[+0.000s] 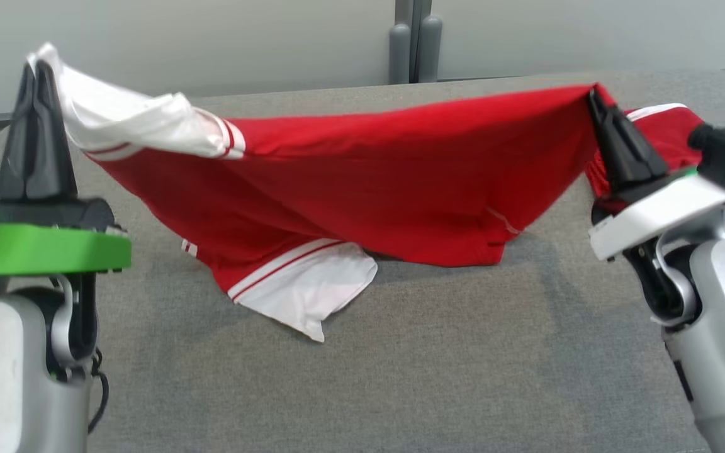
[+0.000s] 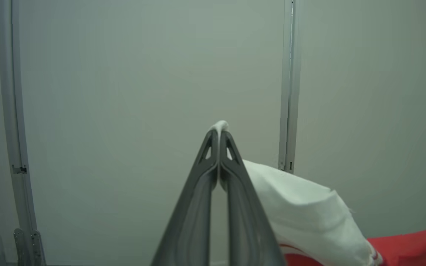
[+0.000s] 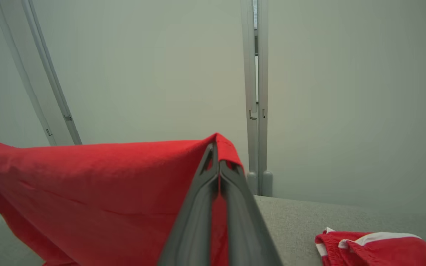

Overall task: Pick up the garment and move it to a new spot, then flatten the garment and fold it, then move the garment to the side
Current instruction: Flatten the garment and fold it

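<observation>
The broad grey fabric-covered table (image 1: 438,377) is stretching left to right under everything, its far edge running along the pale wall panels (image 1: 211,38). Above it the red knit garment with white striped sleeves (image 1: 400,182) is hanging like a hammock. Its long axis is lying left to right, both ends raised and the middle sagging. Its lower part is resting on the table left of centre, where one white sleeve (image 1: 312,296) is lying crumpled, pointing towards the near edge. Wide grey cloth is showing all along the near side. A further red, white-striped piece (image 1: 664,123) is lying at the far right; I cannot tell whether it is joined on. The left gripper (image 1: 38,66) is pinching the other white sleeve (image 1: 142,126) high at the far left, fingers pressed together. The right gripper (image 1: 594,100) is pinching the red edge likewise.
</observation>
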Robot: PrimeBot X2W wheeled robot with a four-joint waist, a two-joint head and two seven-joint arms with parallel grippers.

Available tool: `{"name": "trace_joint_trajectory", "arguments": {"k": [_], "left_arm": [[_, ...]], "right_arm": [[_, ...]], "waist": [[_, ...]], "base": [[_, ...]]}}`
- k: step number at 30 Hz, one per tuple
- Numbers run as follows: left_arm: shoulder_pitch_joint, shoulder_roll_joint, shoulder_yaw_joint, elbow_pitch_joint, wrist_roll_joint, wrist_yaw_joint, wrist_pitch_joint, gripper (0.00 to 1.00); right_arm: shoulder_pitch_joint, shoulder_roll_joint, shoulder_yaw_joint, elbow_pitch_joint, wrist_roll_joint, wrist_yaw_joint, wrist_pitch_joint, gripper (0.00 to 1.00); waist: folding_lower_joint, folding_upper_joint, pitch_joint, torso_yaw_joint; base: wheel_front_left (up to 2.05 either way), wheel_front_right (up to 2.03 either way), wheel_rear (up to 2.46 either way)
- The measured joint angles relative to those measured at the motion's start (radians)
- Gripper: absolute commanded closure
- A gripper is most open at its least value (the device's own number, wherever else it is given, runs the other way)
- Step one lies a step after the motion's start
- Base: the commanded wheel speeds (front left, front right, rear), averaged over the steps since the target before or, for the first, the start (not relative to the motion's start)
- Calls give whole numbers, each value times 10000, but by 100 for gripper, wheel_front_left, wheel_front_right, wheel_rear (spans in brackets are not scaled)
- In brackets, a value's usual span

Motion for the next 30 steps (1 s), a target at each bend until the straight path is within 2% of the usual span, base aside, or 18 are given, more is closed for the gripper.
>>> {"name": "trace_joint_trajectory", "arguments": {"k": [4, 9, 13, 16, 19, 24, 27, 30], "left_arm": [[686, -196, 265, -81, -94, 92, -397, 100], [925, -259, 539, -1363, -75, 165, -895, 100], [813, -35, 640, -2441, 111, 163, -1001, 100], [696, 146, 598, -2512, 109, 150, -918, 100], [699, 146, 416, -1883, -13, 73, -401, 100], [824, 98, 102, -412, -194, 19, 267, 100], [741, -63, -261, 382, -205, -13, 416, 100], [355, -320, -477, 803, -205, -25, 416, 100]], "right_arm": [[627, 130, 90, -119, 268, 35, -155, 100], [1146, 38, 0, -1450, 272, 84, -671, 100], [1178, -180, -293, -2690, 274, 84, -880, 100], [1209, -224, -188, -2940, 589, 84, -466, 100], [1458, -320, 309, -2535, 1149, 84, 500, 100], [1804, -113, 1279, -694, 2151, 84, 1996, 100], [1378, -113, 1519, 656, 2188, 84, 2709, 100], [541, -25, 1496, 1298, 2038, 84, 2821, 100]], "waist": [[0, 0, 61, 64], [0, 0, 3, 44], [0, 0, -96, 8], [0, 0, -150, -36], [0, 0, -67, -55], [0, -1, 269, -86], [0, 0, 662, -109], [0, 0, 1006, -96]], "base": [[0, 0, 0], [0, 0, 0], [0, 0, 0], [0, 0, 0], [0, 0, 0], [0, 0, 0], [0, 0, 0], [0, 0, 0]]}}
